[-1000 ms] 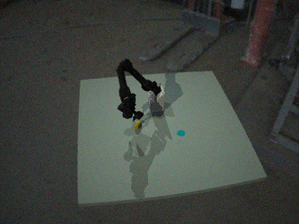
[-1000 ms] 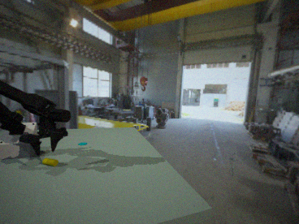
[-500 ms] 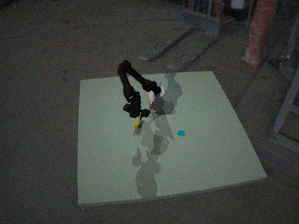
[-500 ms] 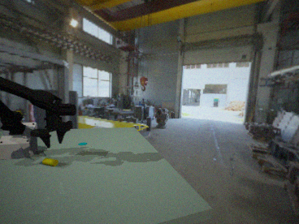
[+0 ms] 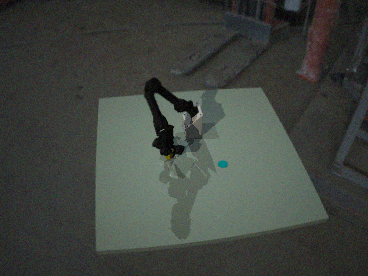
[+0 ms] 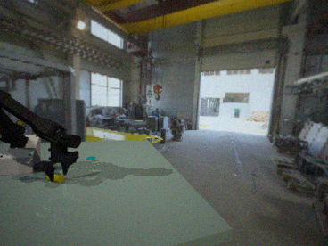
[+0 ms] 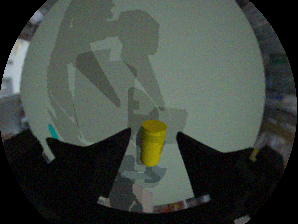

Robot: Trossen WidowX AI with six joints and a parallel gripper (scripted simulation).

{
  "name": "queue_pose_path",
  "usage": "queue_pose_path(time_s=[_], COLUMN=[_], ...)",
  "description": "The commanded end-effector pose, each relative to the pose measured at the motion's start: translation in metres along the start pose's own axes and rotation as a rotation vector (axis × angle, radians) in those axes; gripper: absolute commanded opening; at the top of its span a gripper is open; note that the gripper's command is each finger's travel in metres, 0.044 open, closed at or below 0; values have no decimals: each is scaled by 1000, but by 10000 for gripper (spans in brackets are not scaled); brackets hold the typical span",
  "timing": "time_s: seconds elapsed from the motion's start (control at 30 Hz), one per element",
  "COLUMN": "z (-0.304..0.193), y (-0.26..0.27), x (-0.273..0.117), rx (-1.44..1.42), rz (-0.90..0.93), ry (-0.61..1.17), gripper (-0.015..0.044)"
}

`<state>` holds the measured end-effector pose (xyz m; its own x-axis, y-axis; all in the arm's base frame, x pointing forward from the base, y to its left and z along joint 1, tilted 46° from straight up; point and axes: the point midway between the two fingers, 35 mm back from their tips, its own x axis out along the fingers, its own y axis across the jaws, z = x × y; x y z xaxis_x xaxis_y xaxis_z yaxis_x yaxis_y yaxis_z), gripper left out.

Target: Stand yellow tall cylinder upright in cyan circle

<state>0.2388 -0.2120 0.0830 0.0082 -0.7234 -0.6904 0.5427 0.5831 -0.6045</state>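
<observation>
The yellow tall cylinder (image 5: pixel 169 157) (image 6: pixel 56 178) (image 7: pixel 152 144) lies on its side on the pale green table. My gripper (image 5: pixel 172 153) (image 6: pixel 59 176) (image 7: pixel 154 133) is open, low over the cylinder. In the wrist view the cylinder shows between the two spread fingertips, with a gap on each side. In the top view the gripper covers part of it. The flat cyan circle (image 5: pixel 223 164) (image 6: pixel 91 158) (image 7: pixel 53 131) lies on the table away from the gripper, with nothing on it. It shows at the left edge of the wrist view.
The pale green table (image 5: pixel 130 210) (image 6: pixel 178 214) carries the arm's shadow. A pale, pinkish block (image 5: pixel 193 118) (image 6: pixel 12 166) stands at the arm's base, behind the gripper. The table's edges show in the top and exterior views, with the workshop floor beyond.
</observation>
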Motion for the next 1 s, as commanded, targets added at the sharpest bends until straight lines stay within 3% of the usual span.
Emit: queue_pose_path(time_s=[0.0, 0.2, 0.4, 0.97], z=[-2, -2, -2, 2], y=[1, 1, 1, 7], x=[5, 5, 3, -49], rx=[-9, -9, -9, -6], rz=[4, 4, 4, 15], ry=[-1, -1, 0, 8], gripper=[257, 105, 105, 105])
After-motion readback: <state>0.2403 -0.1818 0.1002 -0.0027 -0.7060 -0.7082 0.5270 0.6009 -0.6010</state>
